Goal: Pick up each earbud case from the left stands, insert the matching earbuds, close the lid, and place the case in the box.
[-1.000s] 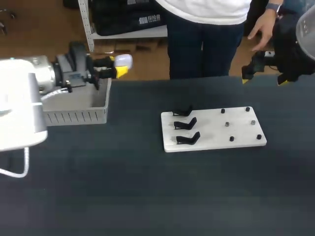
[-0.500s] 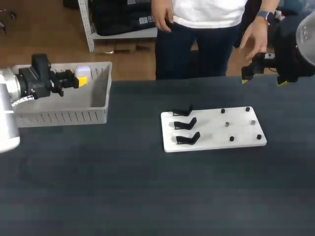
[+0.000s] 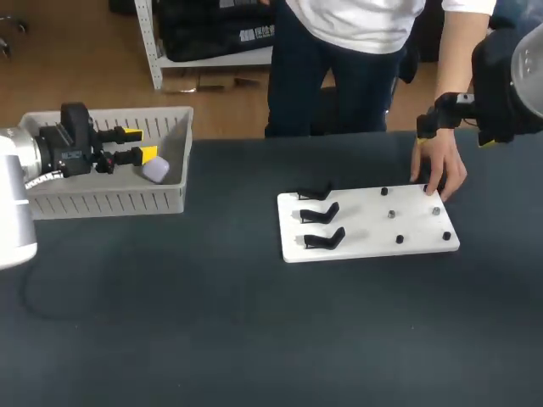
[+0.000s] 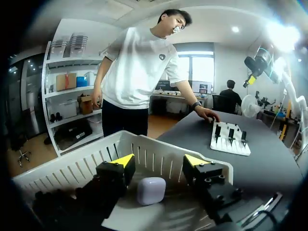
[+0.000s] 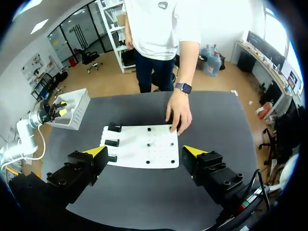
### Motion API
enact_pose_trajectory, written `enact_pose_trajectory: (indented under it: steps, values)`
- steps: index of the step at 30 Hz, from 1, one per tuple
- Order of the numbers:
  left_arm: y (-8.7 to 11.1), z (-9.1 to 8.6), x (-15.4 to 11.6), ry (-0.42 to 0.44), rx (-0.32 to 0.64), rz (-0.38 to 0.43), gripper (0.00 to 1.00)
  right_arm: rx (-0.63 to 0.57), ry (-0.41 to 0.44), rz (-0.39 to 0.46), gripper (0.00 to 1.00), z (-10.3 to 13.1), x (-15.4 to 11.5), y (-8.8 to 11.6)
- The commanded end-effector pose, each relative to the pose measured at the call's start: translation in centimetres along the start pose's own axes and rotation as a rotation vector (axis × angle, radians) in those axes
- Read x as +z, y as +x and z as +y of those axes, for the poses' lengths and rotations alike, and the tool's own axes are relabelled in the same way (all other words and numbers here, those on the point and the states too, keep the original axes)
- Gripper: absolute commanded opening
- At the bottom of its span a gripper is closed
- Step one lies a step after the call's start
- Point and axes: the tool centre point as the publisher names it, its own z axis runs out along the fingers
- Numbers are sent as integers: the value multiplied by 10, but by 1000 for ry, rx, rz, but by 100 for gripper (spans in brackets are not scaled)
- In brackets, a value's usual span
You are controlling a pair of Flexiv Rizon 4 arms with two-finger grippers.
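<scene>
Board [image 3: 366,231] cnr under person's fingers [image 3: 438,181]

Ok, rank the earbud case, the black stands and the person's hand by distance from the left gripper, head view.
1. earbud case: in the box, beside the left gripper.
2. black stands: on the white board's left side.
3. person's hand: at the board's far right corner.

Head: high behind robot, looking down on dark table [image 3: 254,339]. Left wrist: close inside grey slatted plastic box [image 4: 144,156], facing across table. Right wrist: high above, looking down. Shared: white rectangular board [image 3: 365,237].
</scene>
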Motion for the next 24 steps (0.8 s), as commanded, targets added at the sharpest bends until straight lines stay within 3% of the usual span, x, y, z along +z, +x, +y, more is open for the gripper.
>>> enact_pose_trajectory:
  steps: [1, 7, 19, 24]
  values:
    - [-20, -21, -15, -11, 26, 5, 100, 2, 0, -38, 100, -1, 0, 4]
    - [-39, -61, -25, -21, 53, 9, 100, 2, 0, -38, 100, -1, 0, 4]
    - [-57, -143, -27, -20, 29, 25, 100, 2, 0, -38, 100, -1, 0, 4]
    - [-57, -143, -27, -20, 29, 25, 100, 2, 0, -38, 100, -1, 0, 4]
